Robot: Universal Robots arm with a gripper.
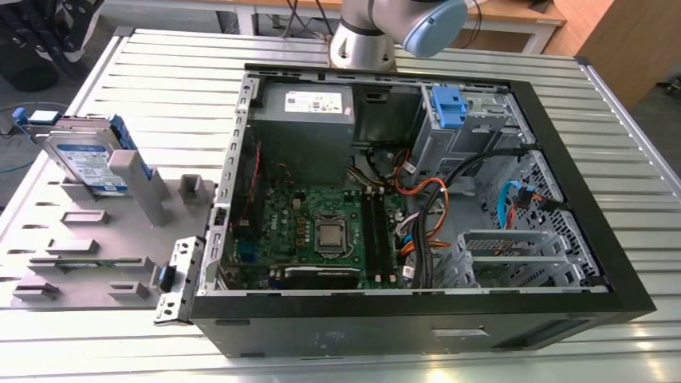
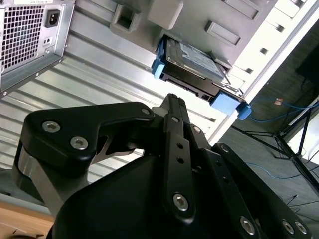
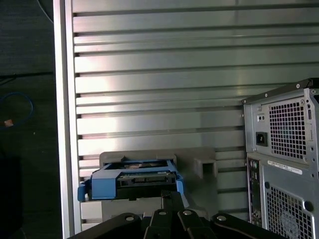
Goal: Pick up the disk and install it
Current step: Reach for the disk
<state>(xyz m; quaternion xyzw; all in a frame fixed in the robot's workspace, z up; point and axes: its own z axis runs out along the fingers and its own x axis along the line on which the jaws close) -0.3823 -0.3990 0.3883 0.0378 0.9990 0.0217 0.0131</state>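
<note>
Open computer case lying on its side on a slatted metal table, with its motherboard and grey power supply exposed. The disk stands tilted on edge in a grey fixture at the exterior view's left, outside the case and beside its rear panel; a blue bracket runs along the disk's edges. The robot arm rises behind the far side of the case. In both wrist views the gripper has its black fingers drawn together at the tips, with nothing between them. The disk lies beyond those tips, apart from them and untouched in its fixture. The perforated rear panel of the case stands to one side.
</note>
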